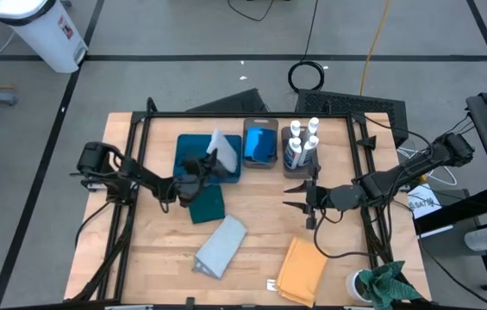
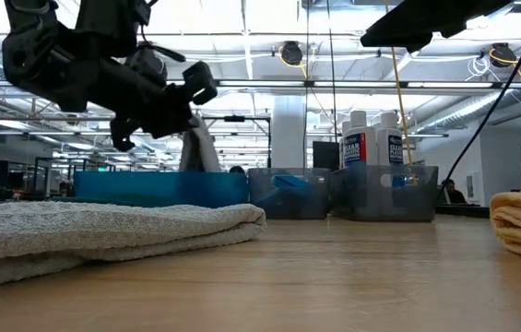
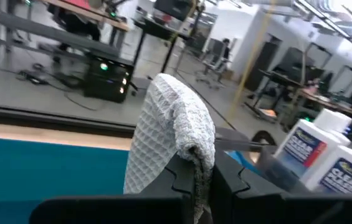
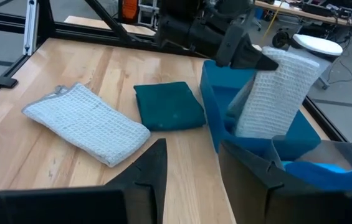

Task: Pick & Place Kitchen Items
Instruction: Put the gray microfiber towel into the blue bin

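Left gripper (image 1: 198, 169), frame centre-left: clamped on pale grey waffle cloth (image 1: 221, 151), dangling over teal tray (image 1: 188, 148). Soft, light, limp; pinched at fold. Right gripper (image 1: 305, 195), centre-right: fingers apart, empty. Surface: pale wooden table (image 1: 252, 267). Beyond: open workshop.

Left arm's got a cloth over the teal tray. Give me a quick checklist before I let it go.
1. Left gripper jaws shut on the pale cloth: ok.
2. Cloth hangs over the tray, lower end inside it: ok.
3. Tray has bare floor for the cloth: ok.
4. Right gripper clear of the tray, jaws open and empty, near the bottle bin: ok.
5. Teal cloth, second pale cloth and yellow cloth out of the drop path on the table: ok.
6. Cloth free of the jaws' edges for a clean release: cannot tell.
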`<state>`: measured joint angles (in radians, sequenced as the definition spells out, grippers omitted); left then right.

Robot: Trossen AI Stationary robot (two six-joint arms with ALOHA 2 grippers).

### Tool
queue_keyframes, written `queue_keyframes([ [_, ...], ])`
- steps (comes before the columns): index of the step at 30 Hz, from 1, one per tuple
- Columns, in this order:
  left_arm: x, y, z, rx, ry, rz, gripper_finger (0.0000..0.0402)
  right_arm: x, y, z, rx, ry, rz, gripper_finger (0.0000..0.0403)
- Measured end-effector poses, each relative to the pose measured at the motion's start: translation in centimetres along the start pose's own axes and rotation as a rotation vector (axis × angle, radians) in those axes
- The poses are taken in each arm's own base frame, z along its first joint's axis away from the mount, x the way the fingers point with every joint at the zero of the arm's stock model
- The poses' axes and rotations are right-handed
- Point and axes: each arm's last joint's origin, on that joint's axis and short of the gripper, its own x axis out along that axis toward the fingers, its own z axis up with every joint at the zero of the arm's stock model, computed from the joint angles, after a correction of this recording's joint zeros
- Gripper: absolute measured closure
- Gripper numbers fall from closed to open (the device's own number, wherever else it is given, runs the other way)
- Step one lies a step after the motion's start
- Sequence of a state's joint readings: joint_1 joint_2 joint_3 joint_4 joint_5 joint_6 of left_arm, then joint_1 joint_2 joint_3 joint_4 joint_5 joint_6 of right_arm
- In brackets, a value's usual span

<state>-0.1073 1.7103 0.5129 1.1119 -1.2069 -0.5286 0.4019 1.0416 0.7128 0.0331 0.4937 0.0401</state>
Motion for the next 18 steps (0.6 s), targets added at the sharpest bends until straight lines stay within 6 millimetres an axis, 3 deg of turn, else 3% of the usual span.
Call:
queue_keyframes([
  [13, -1.6, 1.0, -1.7, 0.176, -0.002, 0.120, 0.0388, 0.0, 0.0, 0.0, 0.011, 0.000, 0.001, 0.0287],
  [18, -1.6, 1.4, -2.0, 0.164, -0.007, 0.144, 0.0388, 0.0, 0.0, 0.0, 0.014, 0.000, 0.001, 0.0287],
])
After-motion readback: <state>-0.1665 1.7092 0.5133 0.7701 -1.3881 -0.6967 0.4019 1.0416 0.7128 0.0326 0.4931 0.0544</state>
